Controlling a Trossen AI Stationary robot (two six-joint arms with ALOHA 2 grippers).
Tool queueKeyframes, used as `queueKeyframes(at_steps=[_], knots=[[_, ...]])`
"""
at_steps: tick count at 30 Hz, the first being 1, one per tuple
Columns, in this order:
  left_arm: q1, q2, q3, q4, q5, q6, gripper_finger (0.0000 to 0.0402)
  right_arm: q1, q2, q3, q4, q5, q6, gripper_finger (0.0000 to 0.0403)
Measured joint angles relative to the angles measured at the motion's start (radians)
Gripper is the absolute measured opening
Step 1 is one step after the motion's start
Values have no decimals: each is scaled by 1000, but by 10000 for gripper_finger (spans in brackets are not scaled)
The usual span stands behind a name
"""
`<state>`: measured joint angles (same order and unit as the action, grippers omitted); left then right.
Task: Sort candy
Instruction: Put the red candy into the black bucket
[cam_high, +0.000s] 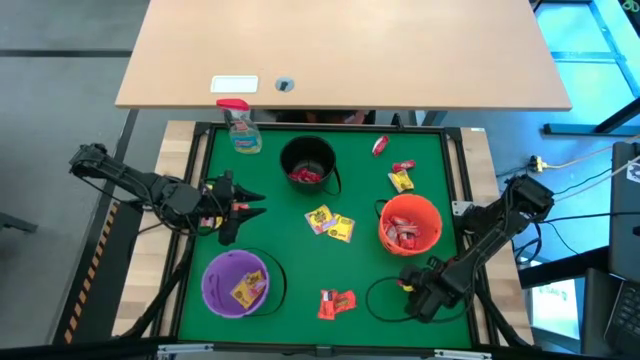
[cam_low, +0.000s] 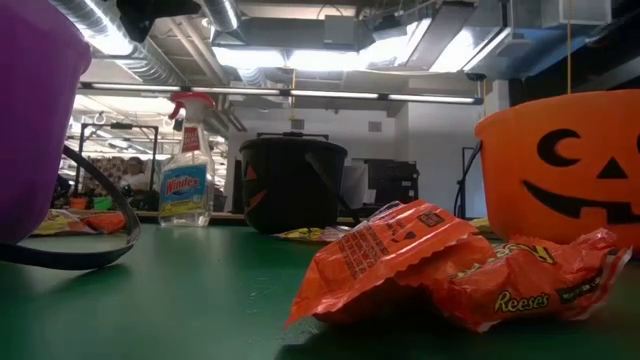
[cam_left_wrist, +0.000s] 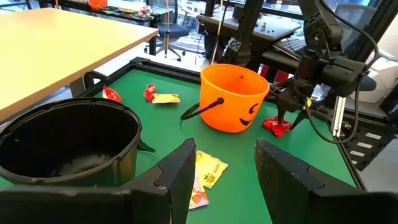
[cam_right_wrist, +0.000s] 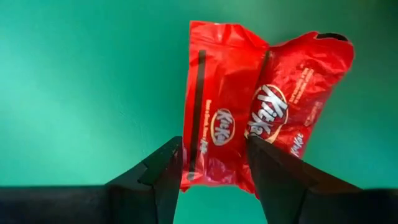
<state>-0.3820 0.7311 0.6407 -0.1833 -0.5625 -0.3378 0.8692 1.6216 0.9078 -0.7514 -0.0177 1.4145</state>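
At five o'clock on the green mat (cam_high: 300, 255), the right gripper (cam_right_wrist: 214, 149) hangs over two red candy packets (cam_right_wrist: 249, 118). Its jaws are released, one finger on each side of a packet's end, and nothing is lifted. At nine o'clock the left gripper (cam_left_wrist: 225, 155) waits with its jaws also parted and empty, facing the middle of the mat.

I judge the sorting roughly half done. The black bucket (cam_high: 308, 165) at twelve o'clock holds red sweets. The orange bucket (cam_high: 410, 222) at three o'clock holds a heap of orange-red and pale ones. The purple bucket (cam_high: 237, 282) at seven o'clock holds yellow ones.

Several sweets are left loose:
- a pair of yellow packets (cam_high: 330, 222) near the centre
- two orange-red packets (cam_low: 450, 270) at six o'clock
- a lone red sweet (cam_high: 380, 146) at one o'clock
- a red and yellow pair (cam_high: 402, 175) at two o'clock
- the red pair under the right gripper

The packets are thin, glossy film, flat but puffed and creased, with crimped ends. They would likely crumple or slide under a pinch. The buckets are smooth, hard plastic pails with thin black hoop handles; the orange one has a pumpkin face. The mat looks matte and slightly felted. A clear spray bottle (cam_high: 240, 125) with a red trigger stands at eleven o'clock, apart from the sorting
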Motion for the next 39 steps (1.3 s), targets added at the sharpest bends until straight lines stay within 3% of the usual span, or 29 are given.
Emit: queueKeyframes(at_steps=[15,30,39], knots=[[0,0,0,0,0,0,156,1,0,-1,73,-19,1,179],[0,0,0,16,0,0,156,1,0,-1,80,-48,1,38],[0,0,0,22,6,0,156,1,-8,23,99,-48,-9,33]])
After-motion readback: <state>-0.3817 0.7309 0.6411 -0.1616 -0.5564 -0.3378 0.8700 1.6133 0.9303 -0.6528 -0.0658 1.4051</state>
